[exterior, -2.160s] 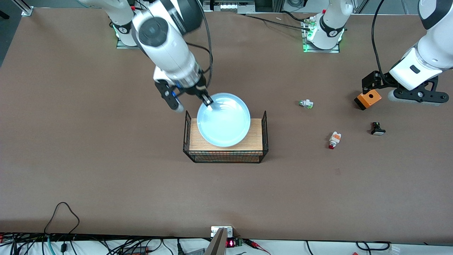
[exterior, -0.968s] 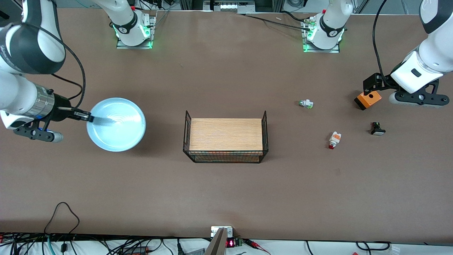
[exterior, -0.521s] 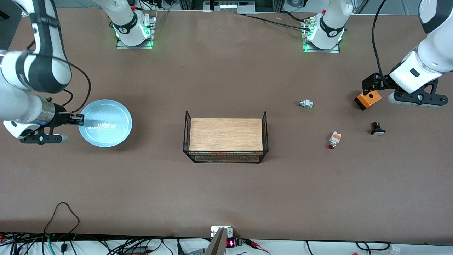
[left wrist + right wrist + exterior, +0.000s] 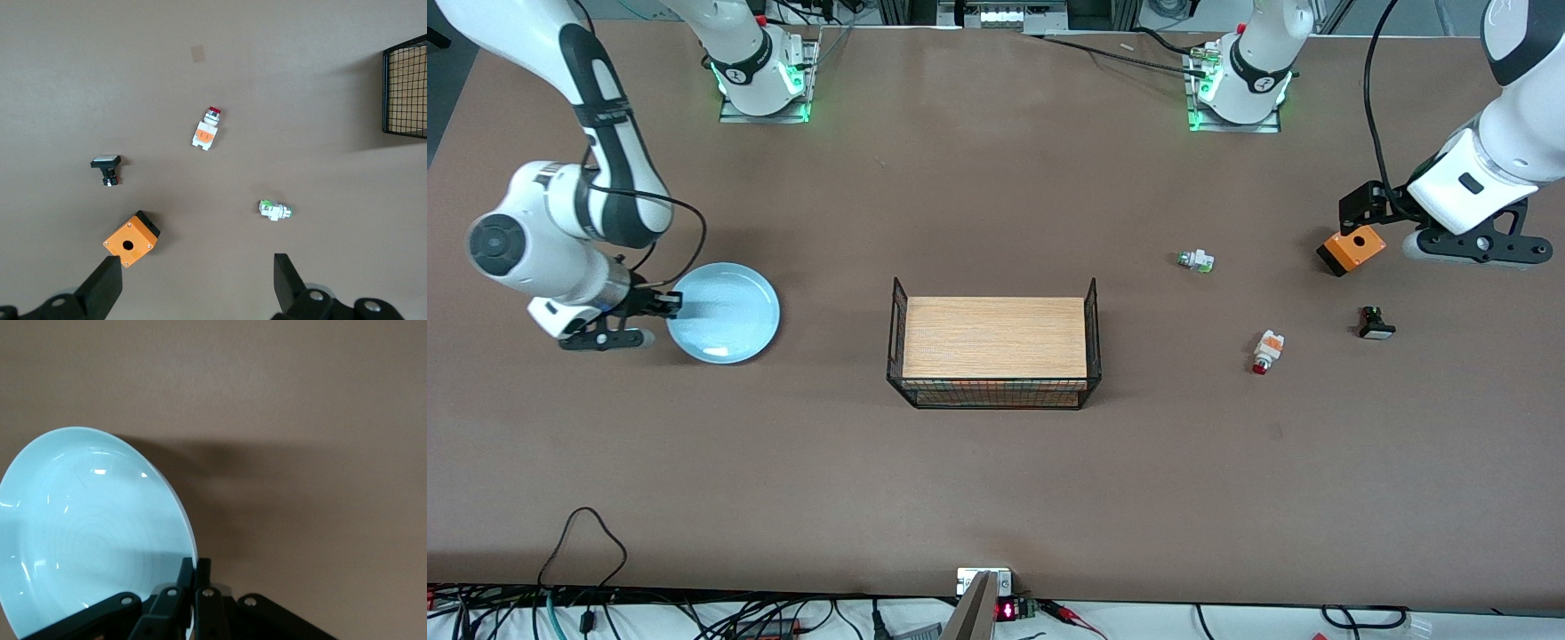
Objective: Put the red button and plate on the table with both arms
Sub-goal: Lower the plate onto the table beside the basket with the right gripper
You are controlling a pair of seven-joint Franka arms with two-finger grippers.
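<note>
The light blue plate (image 4: 725,313) is low over or on the brown table (image 4: 996,480) toward the right arm's end; whether it touches the table I cannot tell. My right gripper (image 4: 667,305) is shut on the plate's rim; the right wrist view shows the plate (image 4: 87,527) with its rim pinched between the fingers (image 4: 197,568). The red button (image 4: 1266,350) lies on the table toward the left arm's end, and shows in the left wrist view (image 4: 206,129). My left gripper (image 4: 197,287) is open and empty, up over the table beside the orange box (image 4: 1352,250).
A wooden shelf with black wire sides (image 4: 994,348) stands mid-table. A green-capped button (image 4: 1196,260), a black-based button (image 4: 1376,323) and the orange box (image 4: 131,241) lie near the red button. Cables run along the table's near edge.
My right arm carried the plate off the wooden shelf toward its own end of the table and lowered it. The left arm has barely moved.
</note>
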